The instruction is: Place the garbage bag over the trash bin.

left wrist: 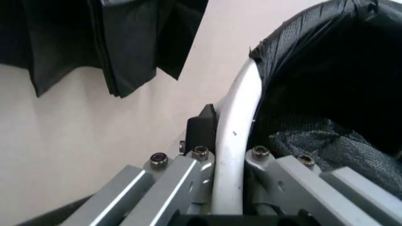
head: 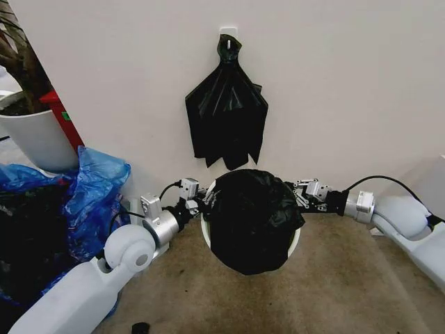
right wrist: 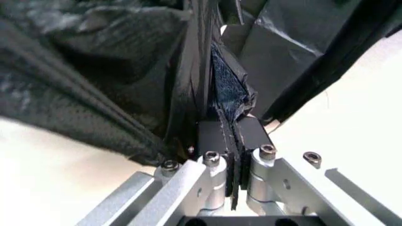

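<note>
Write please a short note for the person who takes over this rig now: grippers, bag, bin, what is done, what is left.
Left gripper: at the bin's left side, fingers astride the white rim, one outside, one inside against the bag.
Right gripper: at the bin's right side, shut on a fold of bag.
Bag: spread across the bin's mouth and hanging over its front.
Bin: on the floor by the wall, under the hanging bunch of bags.
Done: bag is partly on the bin.
Left: rim is bare on the left side and near the front right; pull the bag down there, then let go.
</note>
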You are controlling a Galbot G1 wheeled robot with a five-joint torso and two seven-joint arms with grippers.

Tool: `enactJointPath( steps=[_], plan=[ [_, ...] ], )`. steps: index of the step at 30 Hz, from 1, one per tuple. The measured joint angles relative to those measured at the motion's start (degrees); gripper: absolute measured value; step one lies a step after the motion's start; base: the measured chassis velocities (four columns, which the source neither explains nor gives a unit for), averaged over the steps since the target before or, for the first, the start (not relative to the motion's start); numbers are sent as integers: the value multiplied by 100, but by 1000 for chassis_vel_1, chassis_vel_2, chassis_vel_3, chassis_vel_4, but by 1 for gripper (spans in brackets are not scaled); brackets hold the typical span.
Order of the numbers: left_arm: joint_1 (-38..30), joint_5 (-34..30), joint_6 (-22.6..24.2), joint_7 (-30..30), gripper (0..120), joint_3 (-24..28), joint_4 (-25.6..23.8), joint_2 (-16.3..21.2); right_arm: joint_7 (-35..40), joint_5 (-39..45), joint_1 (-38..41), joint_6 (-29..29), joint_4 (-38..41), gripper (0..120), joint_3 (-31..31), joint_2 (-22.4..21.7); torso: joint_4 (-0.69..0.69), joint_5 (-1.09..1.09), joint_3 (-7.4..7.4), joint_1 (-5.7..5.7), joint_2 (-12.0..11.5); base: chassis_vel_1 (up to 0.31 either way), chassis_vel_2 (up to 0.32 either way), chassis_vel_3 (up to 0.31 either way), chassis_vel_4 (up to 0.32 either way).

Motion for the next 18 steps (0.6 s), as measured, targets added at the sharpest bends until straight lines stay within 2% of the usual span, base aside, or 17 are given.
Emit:
enactJointPath(
  steps=[2,5,7,13,14,16,17,18],
  plan=[
    [-20,-29,-12,4,1,-1,69,-18,264,3,-110,11,67,0,22,-28,0,1,0,0,0,0,0,0,0],
    [-28,97,-57,-3,1,-28,112,-12,778,127,-300,-11,214,10,62,-110,-1,4,0,0,0,0,0,0,0],
    [-23,177,-57,15,1,-21,120,-10,844,196,-333,-26,273,13,80,-130,1,4,-1,0,0,0,0,0,0],
    [43,740,-63,229,1,63,248,-15,991,494,-206,-178,409,38,191,-303,1,0,-1,0,0,0,0,0,0],
    [43,740,-63,229,1,63,248,-15,991,494,-206,-178,409,38,191,-303,1,0,-1,0,0,0,0,0,0],
    [57,824,-64,258,1,69,293,-27,1028,522,-142,-212,392,48,246,-360,1,0,-1,0,0,0,0,0,0],
    [59,841,-66,260,1,69,305,-29,1039,528,-140,-226,392,48,270,-376,1,0,0,0,0,0,0,0,0],
    [64,882,-71,267,1,66,357,-39,1121,585,-193,-338,428,55,431,-443,1,1,0,0,0,0,0,0,0]
  ],
)
